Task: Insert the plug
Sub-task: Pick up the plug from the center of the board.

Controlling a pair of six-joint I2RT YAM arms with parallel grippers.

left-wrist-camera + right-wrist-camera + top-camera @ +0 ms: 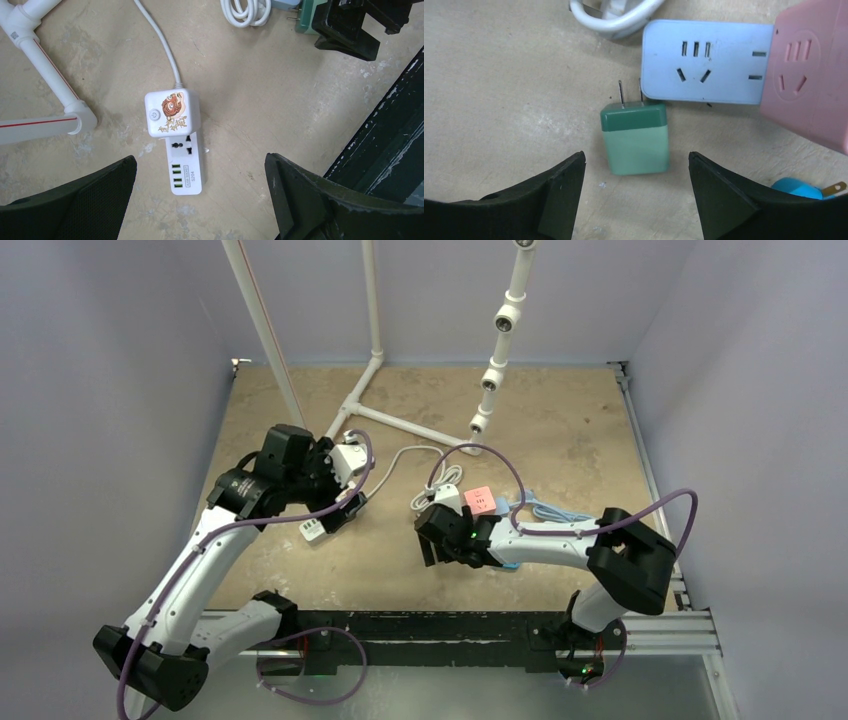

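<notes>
Right jaws are spread wide, nothing between the pads, hanging just above the green plug (635, 142). The plug lies flat on the table (499, 90), centred in the gap and touching neither finger. Its two prongs point away from the wrist, and one reaches the corner of the pale blue socket block (706, 62). It's not in any slot. A pink socket block (809, 75) butts against the blue one's far side, a blue plug (799, 189) peeks in by the right finger, and a coiled white cable (616, 20) sits beyond.

Over to the left jaws: also wide apart, gripping nothing, held above a white power strip (184, 167). A white cube adapter (172, 112) with a lion picture sits at the strip's far end. Its white cord (160, 45) runs off past the white pipe frame (40, 60).
</notes>
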